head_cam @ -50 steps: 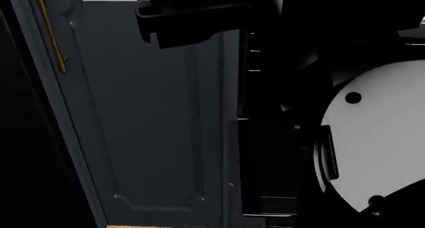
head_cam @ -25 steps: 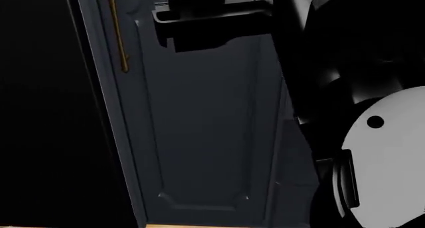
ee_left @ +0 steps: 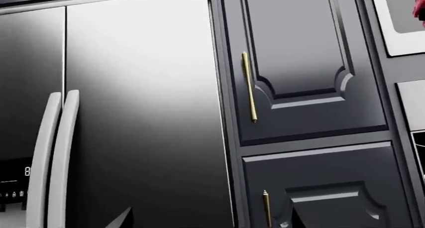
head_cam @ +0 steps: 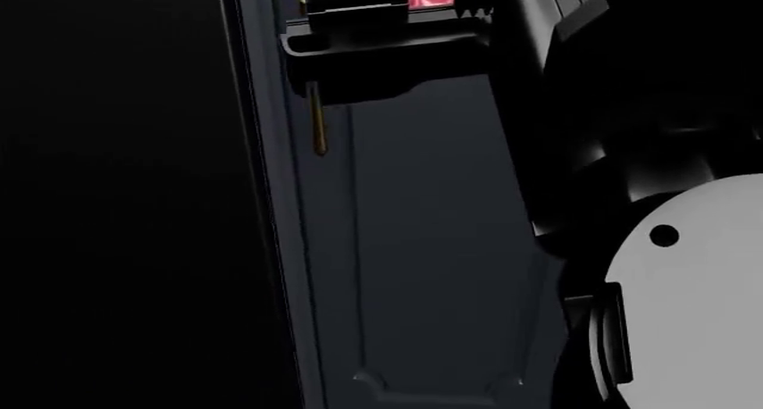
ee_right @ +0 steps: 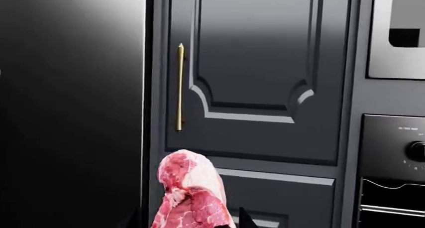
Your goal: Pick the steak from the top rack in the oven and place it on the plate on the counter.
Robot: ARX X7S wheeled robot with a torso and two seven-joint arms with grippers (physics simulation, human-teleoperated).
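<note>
Red steak in raised right tool

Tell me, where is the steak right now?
The steak is held up in the right gripper, out of the oven, in front of the dark cabinet door near its brass handle.

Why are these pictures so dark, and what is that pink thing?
These come from cameras on a pretend robot inside a computer kitchen. One camera sits on its head and looks down; one sits near each of its two hands. The pink thing is a raw steak. The camera by the right hand shows it close up, held between the right gripper's dark fingers, in front of a dark blue cabinet door with a brass handle. The left hand's camera sees a shiny fridge. The head picture is dark because it mostly shows black robot parts and dim cabinets.
</note>
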